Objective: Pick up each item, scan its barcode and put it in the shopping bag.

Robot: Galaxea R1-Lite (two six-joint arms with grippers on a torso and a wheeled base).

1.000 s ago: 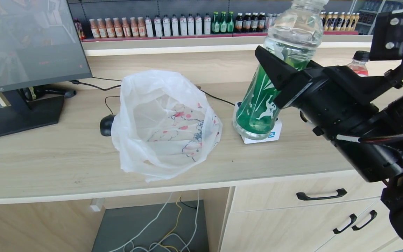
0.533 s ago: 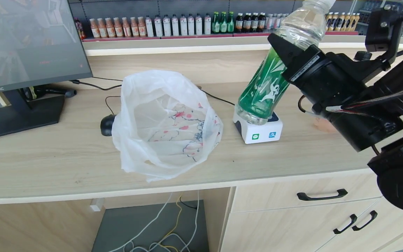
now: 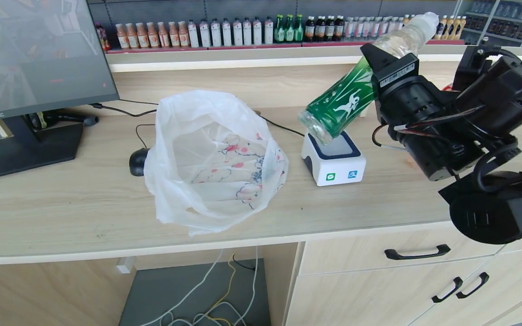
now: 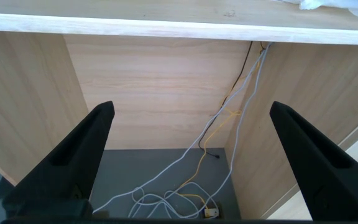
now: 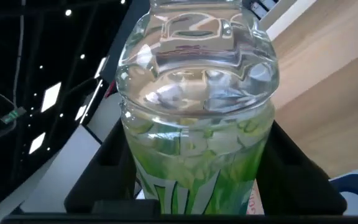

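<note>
A clear bottle with a green label [image 3: 345,103] is held tilted, its base just above the white barcode scanner [image 3: 333,159] on the counter. My right gripper [image 3: 381,68] is shut on the bottle's upper part. In the right wrist view the bottle [image 5: 197,124] stands between the two black fingers [image 5: 101,180]. A white plastic shopping bag [image 3: 213,158] stands open on the counter, left of the scanner. My left gripper [image 4: 191,162] is open with nothing in it, below the counter edge, facing the kneehole and its cables.
A monitor [image 3: 34,54] on a black stand is at the back left. A black mouse [image 3: 137,161] lies left of the bag, with cables running to the back. A red-labelled bottle [image 3: 447,86] peeks out behind my right arm. Drawers [image 3: 417,251] are under the counter at right.
My right gripper has tipped the bottle from nearly upright to steeply slanted and moved it back, so its base no longer covers the scanner's top.
</note>
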